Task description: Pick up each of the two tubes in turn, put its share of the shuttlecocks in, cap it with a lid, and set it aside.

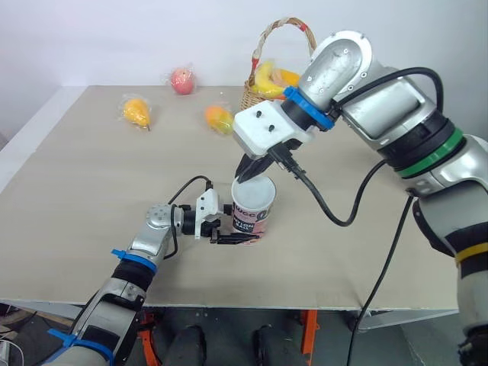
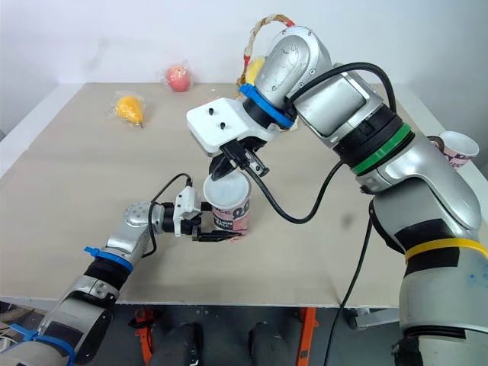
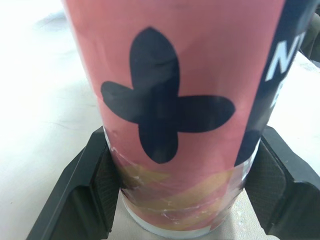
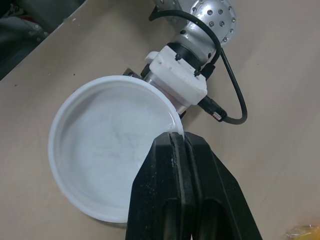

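Left wrist view, close in: a pink tube (image 3: pixel 175 100) with a dark four-petal mark stands upright on the pale table (image 1: pixel 76 191), its lower wall clamped between the two black fingers (image 3: pixel 85 190) of the left gripper (image 1: pixel 240 238), both pads pressed against it. In the head views the tube stands near the table's front edge, around its middle. A white lid (image 4: pixel 110 165) lies across the tube's mouth; whether it is fully seated cannot be told. The right gripper (image 4: pixel 182 137) reaches down from above, its fingers closed almost together on the lid's rim at the side facing the far edge of the table. A second tube (image 2: pixel 457 149), capped with a white lid, stands at the table's right edge, well apart. Along the far side sit a wicker basket (image 1: pixel 255 95) holding bananas (image 1: pixel 274 76), an orange fruit (image 1: pixel 219 118) just beside it, a wrapped apple (image 1: pixel 181 79) and a yellow fruit (image 1: pixel 136 111).
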`<act>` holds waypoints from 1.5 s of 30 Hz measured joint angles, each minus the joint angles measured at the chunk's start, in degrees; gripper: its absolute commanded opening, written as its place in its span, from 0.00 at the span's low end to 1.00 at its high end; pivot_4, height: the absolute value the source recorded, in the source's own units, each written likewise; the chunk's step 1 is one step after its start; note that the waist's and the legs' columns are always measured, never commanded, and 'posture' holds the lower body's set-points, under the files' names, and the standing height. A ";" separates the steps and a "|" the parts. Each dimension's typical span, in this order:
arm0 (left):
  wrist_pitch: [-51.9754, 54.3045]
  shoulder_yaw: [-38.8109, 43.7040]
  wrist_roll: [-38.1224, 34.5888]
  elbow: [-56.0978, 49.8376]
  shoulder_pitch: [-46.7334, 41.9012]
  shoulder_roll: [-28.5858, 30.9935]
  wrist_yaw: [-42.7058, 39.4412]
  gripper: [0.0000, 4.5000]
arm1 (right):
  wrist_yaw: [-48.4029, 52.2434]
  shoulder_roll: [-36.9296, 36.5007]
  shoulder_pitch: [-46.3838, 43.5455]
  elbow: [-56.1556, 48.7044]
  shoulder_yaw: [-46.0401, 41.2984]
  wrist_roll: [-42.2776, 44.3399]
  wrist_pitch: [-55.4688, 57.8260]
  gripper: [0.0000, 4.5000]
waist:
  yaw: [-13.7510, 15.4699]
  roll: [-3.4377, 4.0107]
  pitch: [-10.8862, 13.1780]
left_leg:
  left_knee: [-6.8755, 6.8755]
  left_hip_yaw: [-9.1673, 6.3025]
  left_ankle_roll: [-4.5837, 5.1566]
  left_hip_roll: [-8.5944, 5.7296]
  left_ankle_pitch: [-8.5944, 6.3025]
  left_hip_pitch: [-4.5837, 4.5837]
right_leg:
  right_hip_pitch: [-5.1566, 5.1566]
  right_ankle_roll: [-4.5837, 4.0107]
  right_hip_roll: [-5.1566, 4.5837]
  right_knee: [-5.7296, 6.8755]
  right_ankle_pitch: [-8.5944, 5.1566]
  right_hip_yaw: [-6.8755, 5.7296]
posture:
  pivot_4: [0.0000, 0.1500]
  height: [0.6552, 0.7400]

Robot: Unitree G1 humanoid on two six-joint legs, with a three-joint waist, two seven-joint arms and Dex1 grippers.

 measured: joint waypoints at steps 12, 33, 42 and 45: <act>0.23 0.01 -0.01 -0.09 0.01 0.06 -0.01 0.71 | 0.01 0.91 -0.27 4.97 -0.03 -2.60 -3.32 0.02 | 0.01 0.00 0.00 | -0.01 -0.01 0.00 0.00 0.00 -0.01 | 0.00 -0.01 0.01 0.00 0.00 -0.02 | 1.00 1.00; 0.14 -0.14 0.15 -0.39 -0.08 0.06 -0.03 0.71 | -0.09 -1.25 -3.88 4.37 5.80 0.16 -4.99 0.02 | 0.01 0.00 0.00 | -0.03 -0.03 0.00 0.00 0.00 -0.01 | -0.01 -0.03 0.00 0.00 -0.02 -0.04 | 1.00 1.00; -0.02 -0.16 0.19 -0.54 0.11 0.06 0.02 0.71 | -0.13 -0.78 -5.53 6.47 9.52 3.32 -3.43 0.02 | 0.02 0.00 0.00 | -0.03 -0.04 0.00 0.00 0.00 -0.01 | 0.00 -0.04 -0.01 0.00 -0.04 -0.05 | 1.00 1.00; 0.02 -0.12 0.14 -0.56 0.29 0.06 0.19 0.71 | -0.13 -0.23 -5.63 7.45 10.32 3.67 -3.37 0.02 | 0.02 -0.01 -0.01 | -0.04 -0.06 0.00 0.00 0.00 0.00 | 0.01 -0.04 -0.01 0.00 -0.04 -0.06 | 1.00 1.00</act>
